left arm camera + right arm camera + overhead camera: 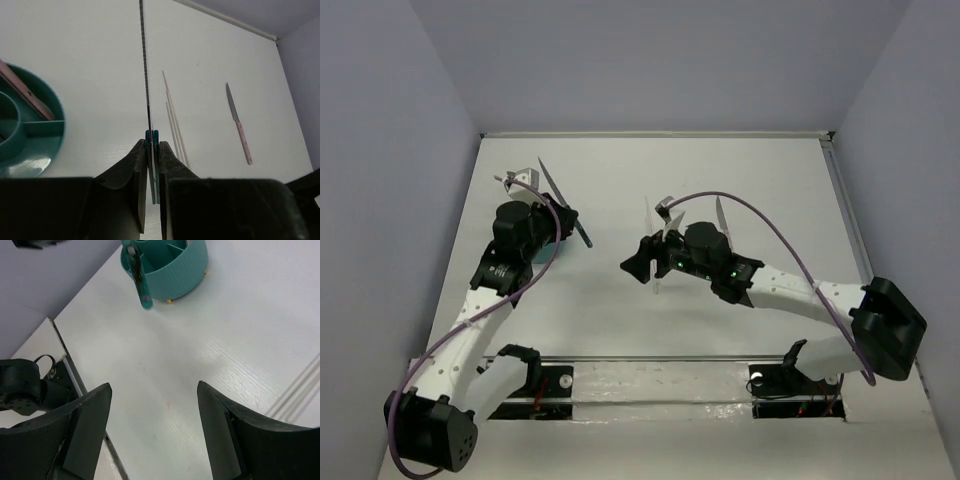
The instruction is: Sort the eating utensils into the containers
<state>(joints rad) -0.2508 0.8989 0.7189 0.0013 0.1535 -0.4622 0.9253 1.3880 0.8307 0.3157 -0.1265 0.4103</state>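
White table point(620, 320) between grey walls point(380, 150) fills the scene, with a round teal cup point(59, 117) on its left side, partly under the left arm. The left gripper point(152, 145) is just beside the cup, its fingers clenched on the teal handle of a knife point(145, 75) seen edge-on, the blade pointing straight away from the wrist. A pink-handled piece point(27, 92) lies inside the cup, leaning across one outer compartment to the rim. Farther from the cup than the held knife, pale sticks point(172, 117) lie flat on the table, and a pink-handled knife point(242, 137) lies farther out again. The right gripper point(152, 390) faces the cup from well apart, jaws spread wide with nothing between them.
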